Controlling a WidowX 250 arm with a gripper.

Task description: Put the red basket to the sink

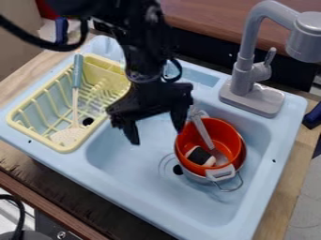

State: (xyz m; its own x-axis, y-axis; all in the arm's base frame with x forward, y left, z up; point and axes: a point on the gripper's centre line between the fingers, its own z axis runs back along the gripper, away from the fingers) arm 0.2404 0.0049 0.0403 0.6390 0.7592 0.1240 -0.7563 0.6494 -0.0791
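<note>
In sink (pixel 122 173), red basket (pixel 229 142) was seated inside metal pot (pixel 197 176), so placing was judged as finished. Near basket, pincer (pixel 155 126) was opened, nothing gripped; only arm (pixel 143 58) was probably left to be withdrawn.

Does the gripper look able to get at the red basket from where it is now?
Probably yes: the open gripper hangs close beside the red basket, and much of the rim looks uncovered. The grey utensil leaning inside might get in a finger's way.
</note>
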